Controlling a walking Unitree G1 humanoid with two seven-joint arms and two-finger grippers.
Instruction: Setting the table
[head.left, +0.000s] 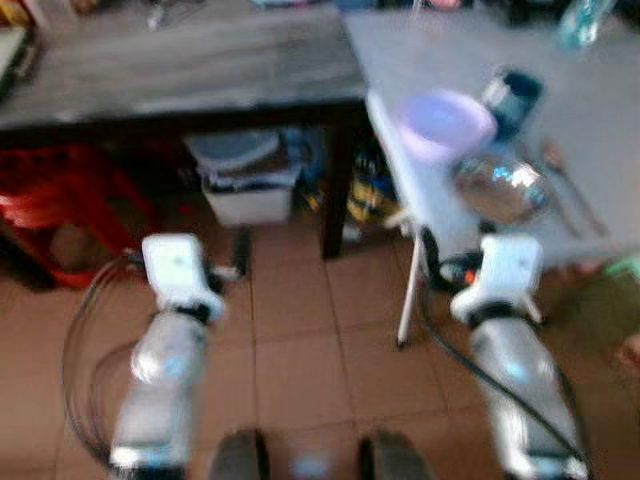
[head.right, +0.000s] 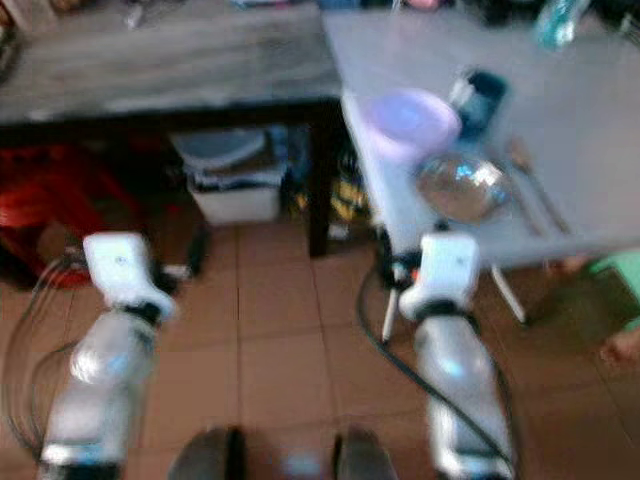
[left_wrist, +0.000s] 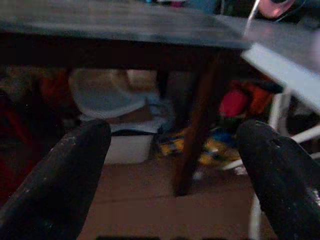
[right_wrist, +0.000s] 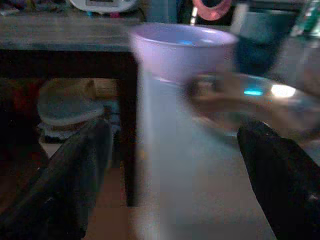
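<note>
My right gripper (right_wrist: 172, 185) is spread wide and holds nothing; it is low, just short of the near edge of the white table (head.left: 600, 120). Past its fingers (right_wrist: 75, 185) sits the lilac bowl (right_wrist: 182, 50), close to the table's corner, with a metal plate (right_wrist: 260, 100) just beside it and a dark blue cup (right_wrist: 257, 50) behind. From my head I also see what looks like cutlery (head.left: 565, 185) lying beyond the plate, too blurred to tell piece from piece. My left gripper (left_wrist: 175, 175) is equally wide open and empty, pointed under the dark table (head.left: 180, 60) at a white bin (left_wrist: 127, 145) and clutter on the tiled floor (head.left: 300, 370).

I judge the setting done: the dishes are at one corner, laid out as one place. Nothing is left to set out.
</note>
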